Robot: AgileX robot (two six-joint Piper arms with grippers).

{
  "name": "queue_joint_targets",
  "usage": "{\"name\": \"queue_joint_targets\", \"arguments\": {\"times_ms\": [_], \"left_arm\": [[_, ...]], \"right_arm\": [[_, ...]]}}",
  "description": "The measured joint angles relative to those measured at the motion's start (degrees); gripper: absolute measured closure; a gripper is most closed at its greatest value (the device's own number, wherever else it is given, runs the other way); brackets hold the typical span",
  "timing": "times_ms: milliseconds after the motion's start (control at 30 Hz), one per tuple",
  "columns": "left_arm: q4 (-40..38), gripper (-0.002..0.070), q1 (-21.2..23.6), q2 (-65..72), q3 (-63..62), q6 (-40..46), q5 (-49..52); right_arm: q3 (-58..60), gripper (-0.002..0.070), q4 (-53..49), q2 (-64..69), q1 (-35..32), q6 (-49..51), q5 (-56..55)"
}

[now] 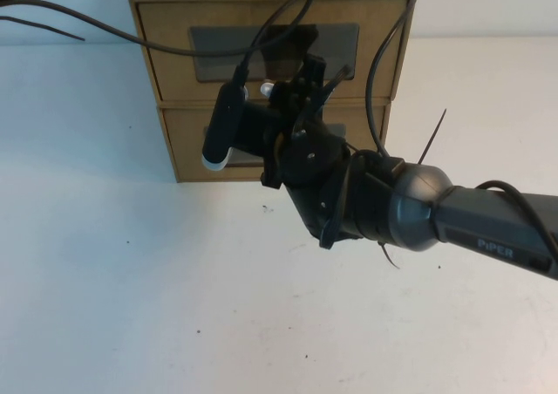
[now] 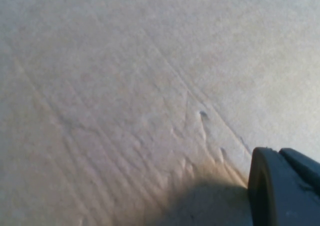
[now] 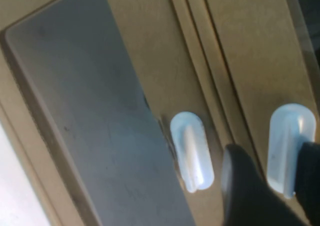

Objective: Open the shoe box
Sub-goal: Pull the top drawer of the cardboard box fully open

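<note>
Two brown cardboard shoe boxes are stacked at the back of the table, the upper box on the lower box, each with a dark window in its drawer front. My right gripper points at their fronts. In the right wrist view it stands open, its fingers on either side of a translucent white handle. A second white handle sits beside the dark window, across the seam between the boxes. My left gripper hovers close over a pale creased surface.
The right arm reaches in from the right and hides much of the lower box front. Black cables loop over the boxes. One white handle shows just under the upper window. White table lies in front.
</note>
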Motion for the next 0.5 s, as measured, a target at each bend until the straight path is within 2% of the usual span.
{"name": "queue_joint_targets", "arguments": {"times_ms": [500], "left_arm": [[0.0,0.0679,0.0,0.1,0.0,0.0,0.0]], "right_arm": [[0.0,0.0468,-0.14,0.0,-0.17,0.0,-1.02]]}}
